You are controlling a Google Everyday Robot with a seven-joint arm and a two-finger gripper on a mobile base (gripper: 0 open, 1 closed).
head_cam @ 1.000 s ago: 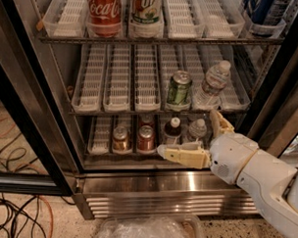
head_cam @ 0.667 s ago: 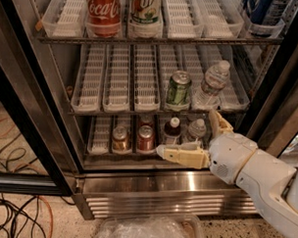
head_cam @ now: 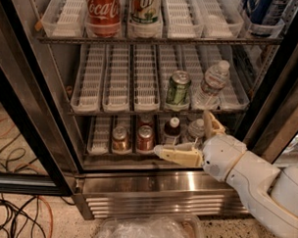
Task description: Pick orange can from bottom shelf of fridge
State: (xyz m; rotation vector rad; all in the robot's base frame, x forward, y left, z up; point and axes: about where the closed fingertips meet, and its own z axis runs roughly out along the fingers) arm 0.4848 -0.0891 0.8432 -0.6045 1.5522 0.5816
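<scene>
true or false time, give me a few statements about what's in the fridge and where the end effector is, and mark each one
1. The end effector grips the orange can. False: it is open and sits to the right of the can, not touching it.
2. A green can stands just left of a water bottle on the middle shelf. True.
3. The Coca-Cola bottle stands on the bottom shelf. False: it is on the upper shelf.
4. A redder can stands beside the orange can, on its right. True.
</scene>
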